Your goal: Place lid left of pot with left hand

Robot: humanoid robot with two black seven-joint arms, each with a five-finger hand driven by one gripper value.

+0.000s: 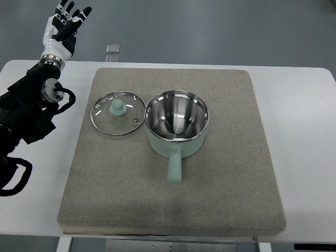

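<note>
Tabletop (304, 157), white and smooth, carries a thick grey felt-like mat (236, 173) that covers most of its middle. On the mat's centre stands the pot (176, 123), pale mint outside with a polished steel bowl and a stubby mint handle pointing toward the near edge. The lid (118, 113), round glass in a steel rim with a mint knob, lies flat on the mat's left half, its rim just touching or nearly touching the pot's left side. So the placing looks done. The left hand (64, 24) hangs beyond the tabletop's far-left corner, fingers spread wide and holding nothing; the right hand is out of sight. The risk I judge from here: the dark left arm, bulky over the left edge, could sweep back across the mat and knock the lid, which would slide little on felt but could clink against the pot.
</note>
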